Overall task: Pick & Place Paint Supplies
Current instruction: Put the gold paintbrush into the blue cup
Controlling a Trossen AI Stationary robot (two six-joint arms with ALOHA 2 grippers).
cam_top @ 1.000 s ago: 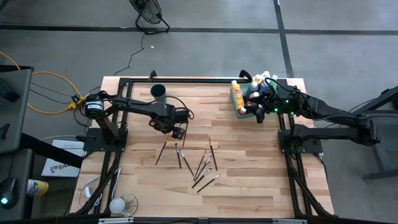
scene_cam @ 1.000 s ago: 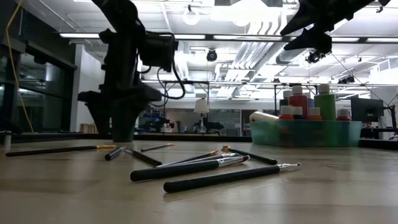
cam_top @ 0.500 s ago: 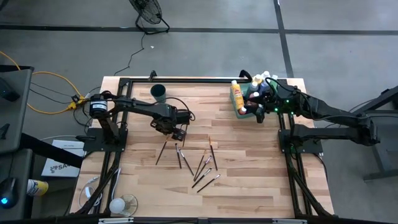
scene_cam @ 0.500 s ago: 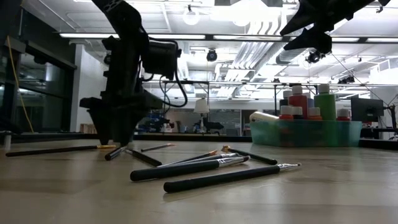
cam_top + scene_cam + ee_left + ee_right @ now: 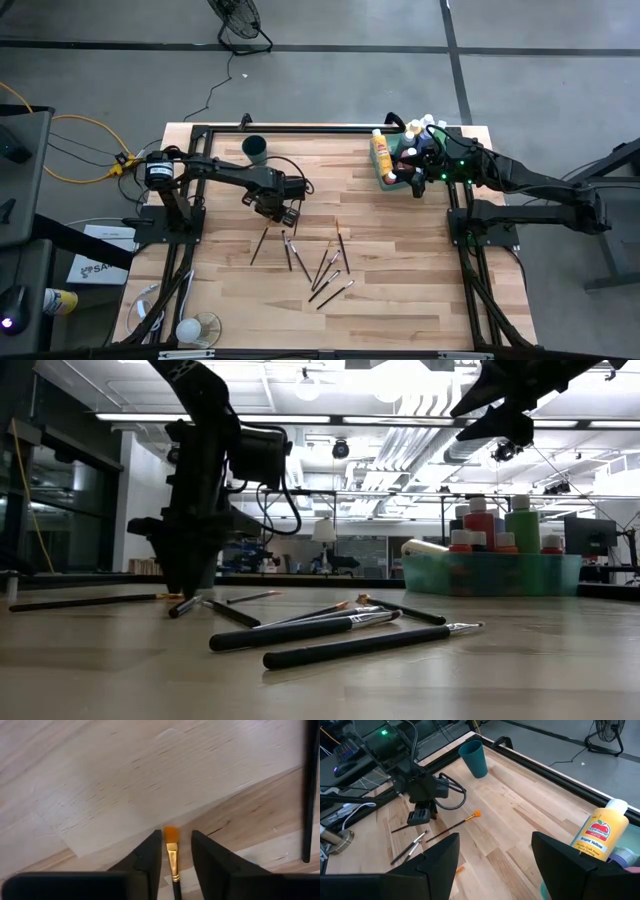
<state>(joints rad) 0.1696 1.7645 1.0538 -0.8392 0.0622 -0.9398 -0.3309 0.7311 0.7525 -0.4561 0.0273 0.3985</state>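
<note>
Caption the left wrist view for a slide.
Left gripper fingers straddle an orange-tipped paintbrush lying on the wooden table.

The centre of the pale wooden counter [image 5: 400, 260] is obstructed by scattered thin dark-handled paintbrushes [image 5: 325, 270]. The translucent green rectangular tray [image 5: 392, 172] of capped paint bottles blocks the far right corner. The dark round cup [image 5: 254, 148] stands near the far edge. The near edge offers bare passage.

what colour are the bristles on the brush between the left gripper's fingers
Orange bristles above a gold ferrule, clearest in the left wrist view.
</note>
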